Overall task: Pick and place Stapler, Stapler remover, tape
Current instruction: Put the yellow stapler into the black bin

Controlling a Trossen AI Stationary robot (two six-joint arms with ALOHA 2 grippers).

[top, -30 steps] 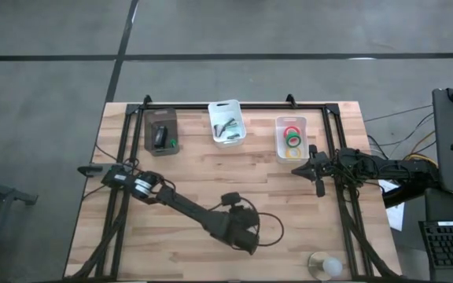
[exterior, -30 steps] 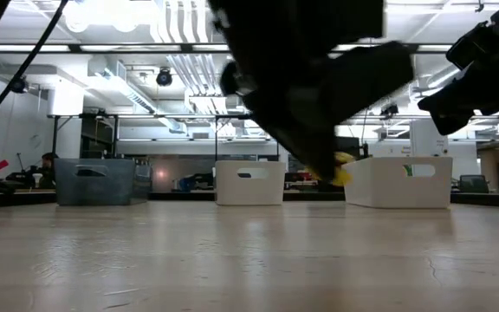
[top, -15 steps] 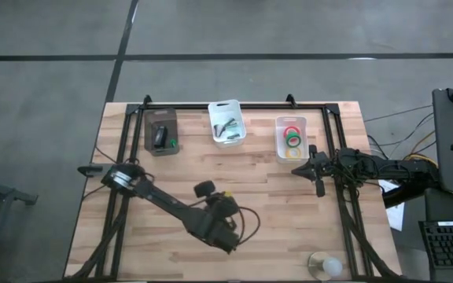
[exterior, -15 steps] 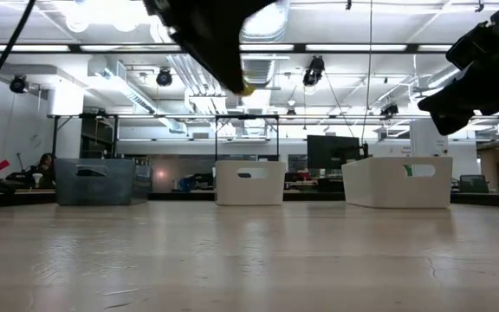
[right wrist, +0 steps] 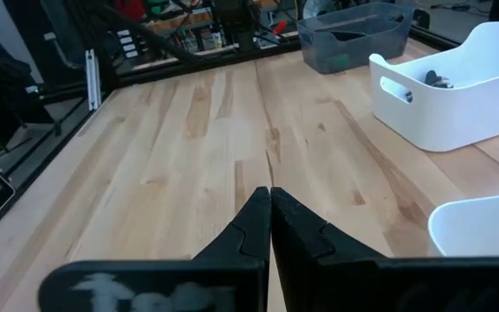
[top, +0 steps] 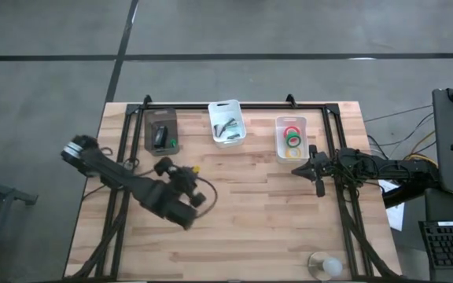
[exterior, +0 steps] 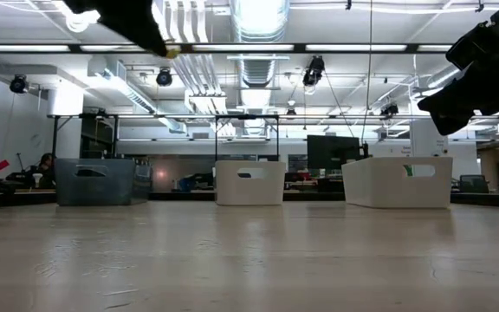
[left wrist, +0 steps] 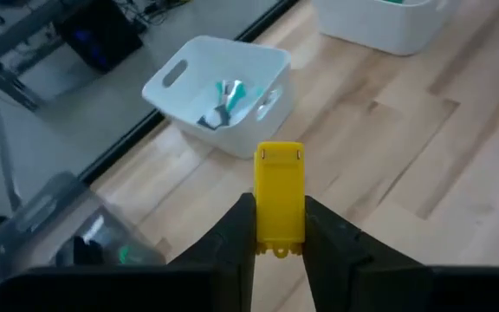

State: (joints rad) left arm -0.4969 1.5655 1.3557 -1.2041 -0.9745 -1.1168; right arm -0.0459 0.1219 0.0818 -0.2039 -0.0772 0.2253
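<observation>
Three bins are lined along the wooden table's (top: 289,220) far edge. A yellow block-shaped stapler (left wrist: 279,201) is clamped in the left gripper (left wrist: 277,227), raised short of them. The coloured ring-shaped tape rolls (top: 293,139) already lie in the right-hand white bin (top: 279,126); beside it the right gripper (right wrist: 269,212) is parked, fingers together and empty.

A: Surface? Light wooden plank table (top: 250,220).
B: On it, along the far edge: dark grey bin (top: 161,131), white plastic bin (top: 226,122), white bin (top: 291,138) with tape rolls.
</observation>
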